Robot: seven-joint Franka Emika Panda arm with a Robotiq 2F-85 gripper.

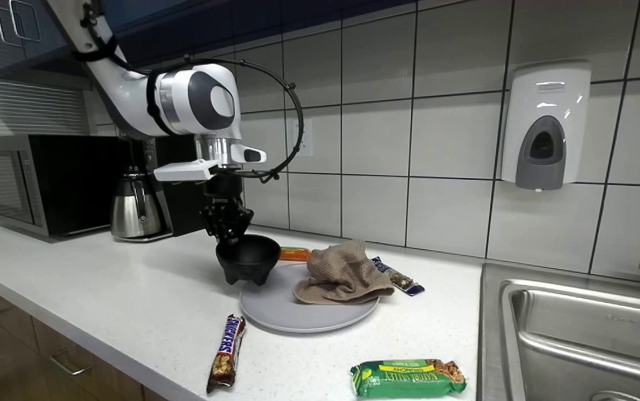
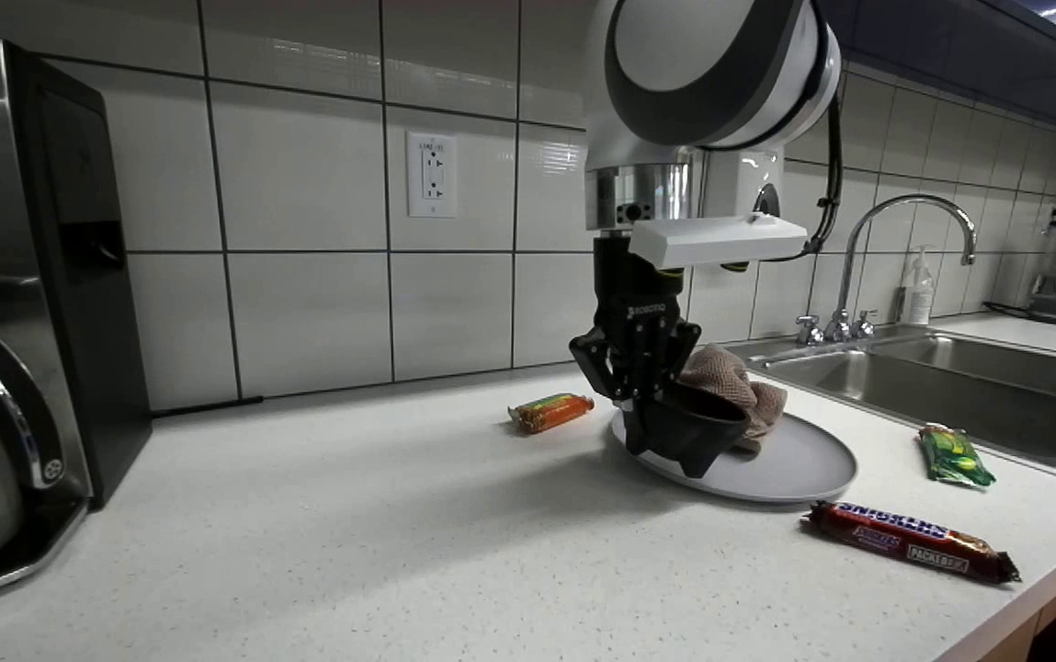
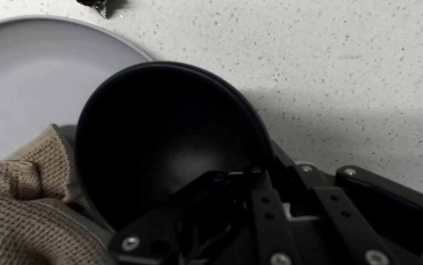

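Note:
My gripper (image 1: 231,239) points down and is shut on the rim of a black bowl (image 1: 248,260) with short feet. In the wrist view one finger is inside the bowl (image 3: 152,140) and one outside its wall; the fingertips are largely lost in the dark. The bowl hangs tilted, its mouth facing up toward the gripper, over the edge of a grey plate (image 2: 817,460). On that plate lies a crumpled brown cloth (image 1: 345,278), close beside the bowl. I cannot tell whether the bowl's feet or side touch the plate or cloth.
Around the plate lie a Snickers bar (image 2: 914,542), a green granola bar (image 1: 409,379), an orange packet (image 2: 551,413) and a blue-wrapped bar (image 1: 400,277). A steel sink (image 1: 592,340), tiled wall, metal jug (image 1: 137,209) and microwave (image 1: 74,181) border the counter.

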